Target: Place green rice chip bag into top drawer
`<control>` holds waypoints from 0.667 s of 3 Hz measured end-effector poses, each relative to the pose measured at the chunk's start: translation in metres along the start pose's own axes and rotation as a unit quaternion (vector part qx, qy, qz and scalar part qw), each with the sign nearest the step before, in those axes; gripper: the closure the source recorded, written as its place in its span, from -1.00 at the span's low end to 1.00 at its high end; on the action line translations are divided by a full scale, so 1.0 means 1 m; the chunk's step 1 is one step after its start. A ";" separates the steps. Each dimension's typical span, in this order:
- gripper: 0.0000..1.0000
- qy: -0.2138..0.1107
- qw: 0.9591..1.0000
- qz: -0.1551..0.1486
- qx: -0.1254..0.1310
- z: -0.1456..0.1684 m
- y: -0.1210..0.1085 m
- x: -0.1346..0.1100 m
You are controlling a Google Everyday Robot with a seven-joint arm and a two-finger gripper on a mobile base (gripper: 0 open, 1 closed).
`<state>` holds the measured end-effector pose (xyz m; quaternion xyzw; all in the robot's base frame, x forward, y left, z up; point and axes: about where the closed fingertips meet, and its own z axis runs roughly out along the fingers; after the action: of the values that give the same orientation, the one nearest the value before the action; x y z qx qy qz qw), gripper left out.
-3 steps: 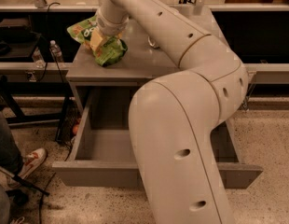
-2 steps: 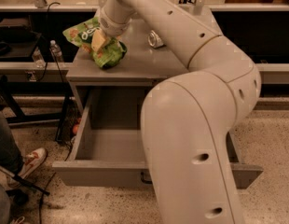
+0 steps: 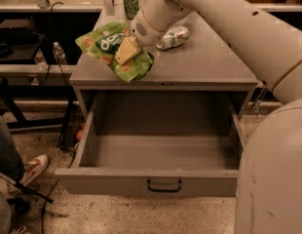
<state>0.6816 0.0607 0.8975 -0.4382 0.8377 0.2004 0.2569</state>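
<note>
Camera view: the hand [image 3: 125,51] reaches down from the pale arm to the front left part of the table [image 3: 204,62], its tan fingers [image 3: 127,48] pinching the green rice chip bag [image 3: 104,43], which is held up above the top there. Right below, the top drawer [image 3: 117,182] is pulled wide open. Behind the hand one soda can [image 3: 131,2] stands upright and another can [image 3: 173,37] lies on its side.

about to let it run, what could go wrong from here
The gripper is on the green rice chip bag at the near-left corner of the cabinet top; a weak hold could drop it outside the top drawer. The tipped can beside the arm could get knocked rolling.
</note>
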 end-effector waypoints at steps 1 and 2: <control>1.00 0.000 1.000 -0.002 -0.002 0.000 0.002 0.002; 1.00 0.008 0.999 -0.024 -0.020 -0.005 0.022 0.029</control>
<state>0.6478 0.0513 0.8860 -0.4646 0.8251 0.2071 0.2458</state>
